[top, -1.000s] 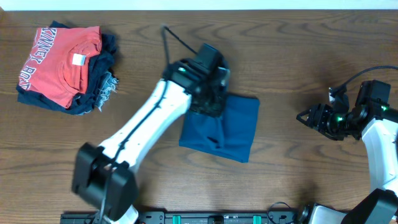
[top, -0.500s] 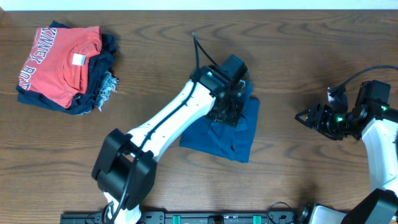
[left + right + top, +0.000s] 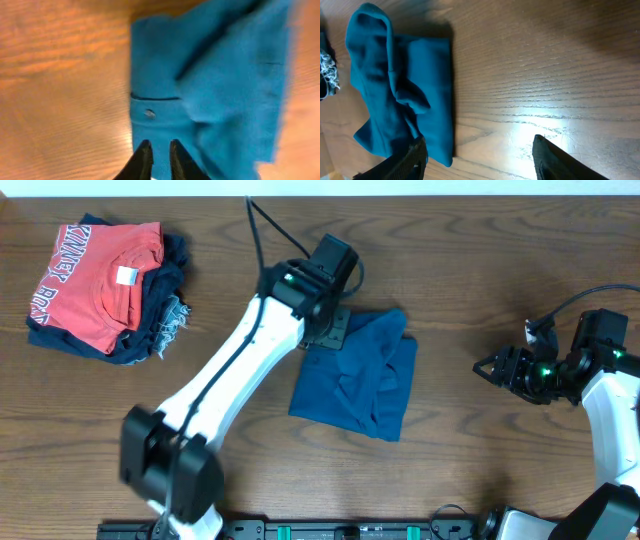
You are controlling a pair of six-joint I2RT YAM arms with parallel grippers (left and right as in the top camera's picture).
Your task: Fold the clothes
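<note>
At the far left of the table (image 3: 480, 260), we note a red T-shirt (image 3: 95, 280) lying on a dark denim piece (image 3: 172, 315) with a frayed edge. Near the centre, the left tool (image 3: 328, 332) sits over the far-left corner of the clothes (image 3: 365, 385), a deep-blue garment lying loosely folded and rumpled on the table. This tool's fingers are drawn together above the fabric edge; no fabric is pinched. At the right, well apart from the garment, the right tool (image 3: 492, 367) has its fingers spread wide and carries nothing.
</note>
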